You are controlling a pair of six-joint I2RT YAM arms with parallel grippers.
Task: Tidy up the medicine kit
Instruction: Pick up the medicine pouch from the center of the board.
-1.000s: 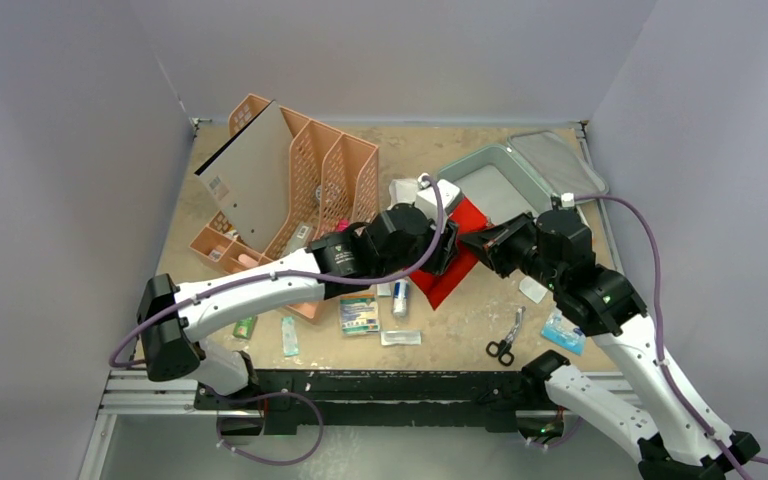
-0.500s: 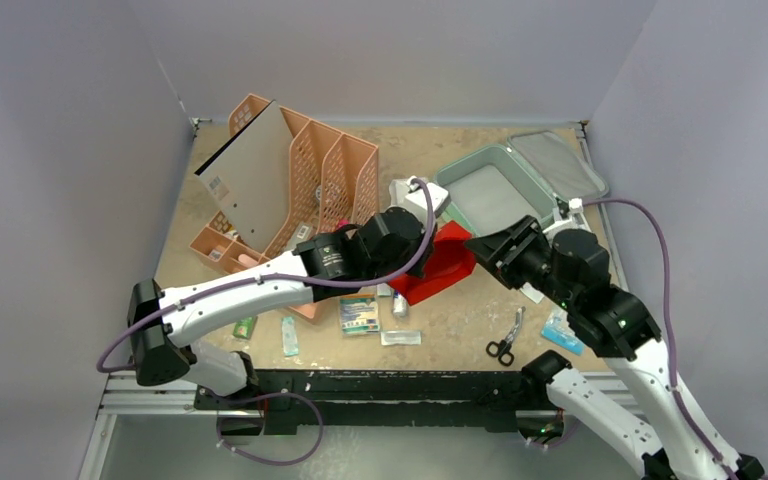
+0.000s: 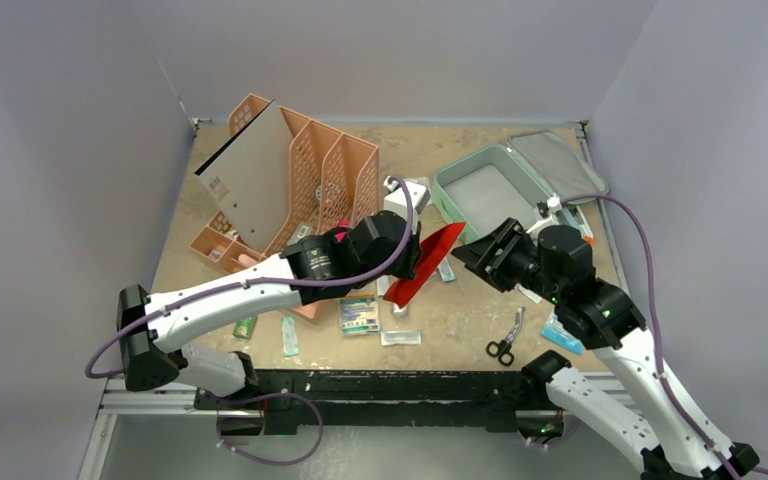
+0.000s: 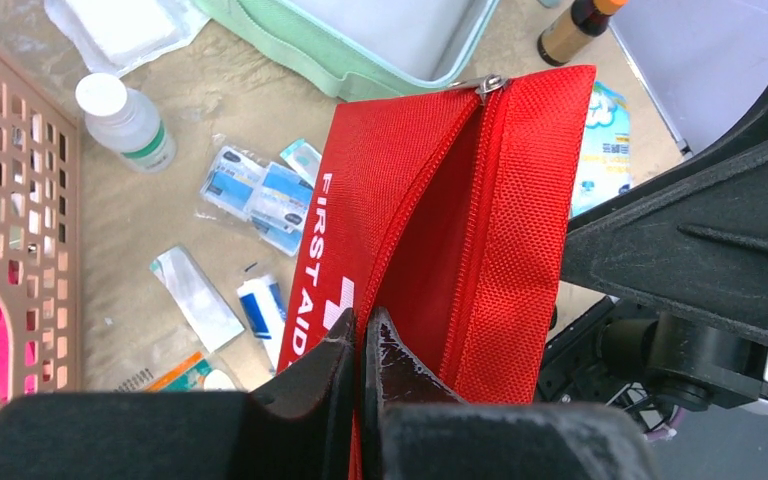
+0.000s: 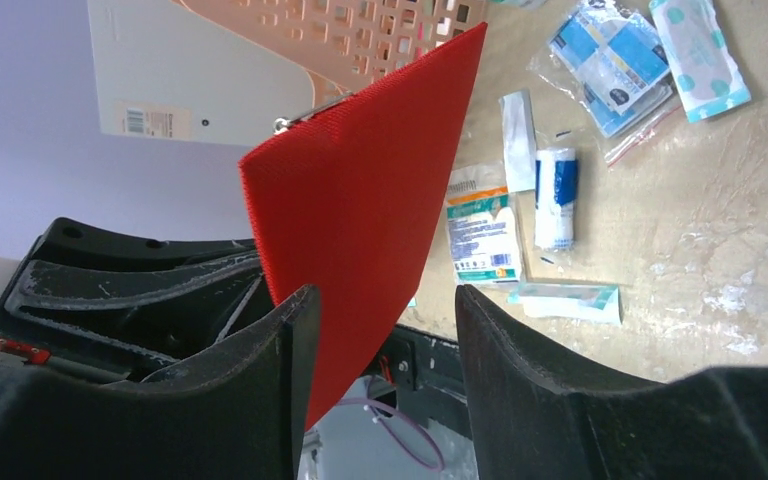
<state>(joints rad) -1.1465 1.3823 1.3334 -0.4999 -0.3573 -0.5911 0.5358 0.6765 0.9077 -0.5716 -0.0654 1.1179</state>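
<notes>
- The left gripper point(image 4: 362, 335) is clenched on the red pouch point(image 4: 440, 200), its two fingers pinched together on the fabric just beside the zipper line. White "FIRST AID" lettering runs down the pouch's side.
- The pouch hangs clear of the table point(image 3: 465, 305), tilted on edge between the two arms (in the left wrist view its zipper pull sits at the far upper corner).
- The right gripper point(image 5: 382, 295) is released. Its fingers stand apart, and neither one presses the pouch's edge, which shows beyond them.
- The medicine kit point(image 3: 488, 192) lies at the far right of the table, open, with its grey inside bare. Its lid point(image 3: 558, 165) is laid back to the right.
- An orange rack point(image 3: 310, 175) stands at the far left with a pale board leaning in it.
- Scissors point(image 3: 503, 340) lie near the right arm's base. A small white bottle point(image 4: 125, 120) and several sachets lie under the pouch, and a brown bottle point(image 4: 572, 25) lies just beside the kit.
</notes>
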